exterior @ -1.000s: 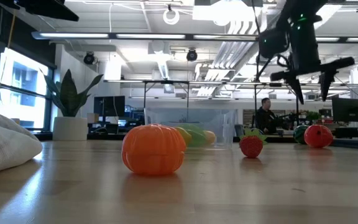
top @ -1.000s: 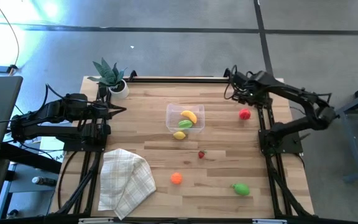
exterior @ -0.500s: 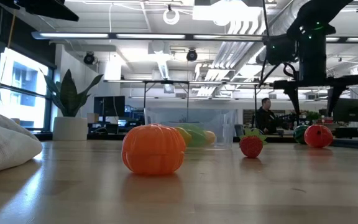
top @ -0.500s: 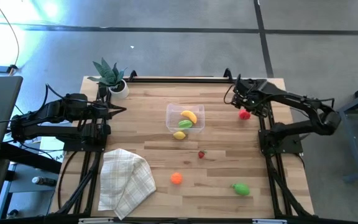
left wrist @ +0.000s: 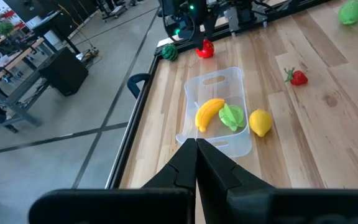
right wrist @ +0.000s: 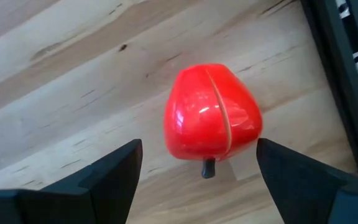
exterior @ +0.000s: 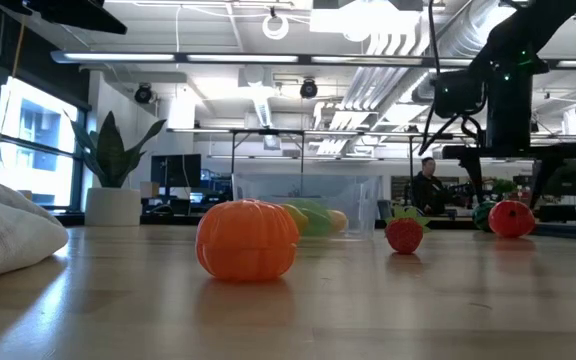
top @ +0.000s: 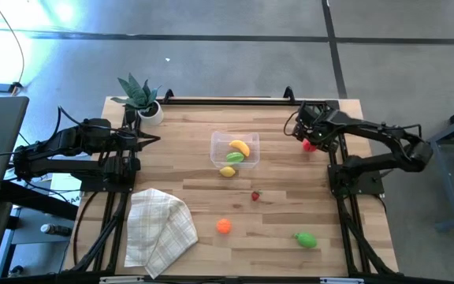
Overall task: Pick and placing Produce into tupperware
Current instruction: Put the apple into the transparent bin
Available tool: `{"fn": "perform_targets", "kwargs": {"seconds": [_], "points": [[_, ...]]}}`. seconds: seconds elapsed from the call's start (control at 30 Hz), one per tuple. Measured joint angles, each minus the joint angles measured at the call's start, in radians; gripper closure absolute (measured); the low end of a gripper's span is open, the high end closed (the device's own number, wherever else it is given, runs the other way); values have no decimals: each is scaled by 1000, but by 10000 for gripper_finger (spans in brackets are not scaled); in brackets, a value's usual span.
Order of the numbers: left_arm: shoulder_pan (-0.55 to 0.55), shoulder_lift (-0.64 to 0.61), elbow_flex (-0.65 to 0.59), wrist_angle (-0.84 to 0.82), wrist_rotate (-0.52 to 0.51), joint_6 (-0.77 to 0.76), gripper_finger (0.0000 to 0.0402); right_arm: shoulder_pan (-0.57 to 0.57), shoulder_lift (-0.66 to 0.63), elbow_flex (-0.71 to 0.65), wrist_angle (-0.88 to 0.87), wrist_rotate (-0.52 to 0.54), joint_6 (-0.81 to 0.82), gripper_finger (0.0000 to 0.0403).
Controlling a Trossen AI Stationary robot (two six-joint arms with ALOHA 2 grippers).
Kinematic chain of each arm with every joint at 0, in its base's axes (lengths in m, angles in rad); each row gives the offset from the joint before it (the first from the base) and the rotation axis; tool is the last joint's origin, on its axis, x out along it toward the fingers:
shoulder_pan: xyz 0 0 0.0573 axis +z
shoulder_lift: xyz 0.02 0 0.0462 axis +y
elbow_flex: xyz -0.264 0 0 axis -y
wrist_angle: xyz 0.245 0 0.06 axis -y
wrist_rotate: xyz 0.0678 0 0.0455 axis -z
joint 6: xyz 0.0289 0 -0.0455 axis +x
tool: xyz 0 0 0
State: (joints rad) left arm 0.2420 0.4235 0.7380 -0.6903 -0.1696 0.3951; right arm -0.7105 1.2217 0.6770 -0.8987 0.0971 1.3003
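Observation:
A red toy piece [top: 310, 144] lies on the table at the far right. My right gripper [top: 309, 139] is over it, open, pointing down. Its fingers stand on either side of the piece without touching it, as the right wrist view [right wrist: 211, 113] and the low view [exterior: 511, 217] show. The clear tupperware [top: 235, 136] stands mid-table and holds a yellow banana [top: 240, 147] and a green piece [top: 235, 157]. A yellow lemon [top: 228, 171] lies at its near wall. My left gripper [top: 154, 140] is shut and empty at the table's left.
A small strawberry [top: 254, 196], an orange piece [top: 224, 226] and a green piece [top: 306, 239] lie toward the near edge. A checked cloth [top: 158, 229] lies near left. A potted plant [top: 142, 99] stands far left. A dark green ball [left wrist: 168, 51] lies near the red piece.
My right gripper has come down and toward the table's near edge onto the red piece, and has tipped from a slant to pointing down. Its fingers now stand on either side of the piece. The piece has stayed in place.

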Motion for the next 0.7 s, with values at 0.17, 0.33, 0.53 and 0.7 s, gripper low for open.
{"fn": "perform_targets", "kwargs": {"seconds": [0.17, 0.33, 0.53, 0.7], "points": [[0, 0, 0, 0, 0, 0, 401, 0, 0, -6, -9, 4, -3, 95], [0, 0, 0, 0, 0, 0, 401, 0, 0, -6, -2, 17, -26, 95], [0, 0, 0, 0, 0, 0, 401, 0, 0, -6, -2, 34, -43, 95], [0, 0, 0, 0, 0, 0, 401, 0, 1, -6, -13, 41, -44, 95]]}}
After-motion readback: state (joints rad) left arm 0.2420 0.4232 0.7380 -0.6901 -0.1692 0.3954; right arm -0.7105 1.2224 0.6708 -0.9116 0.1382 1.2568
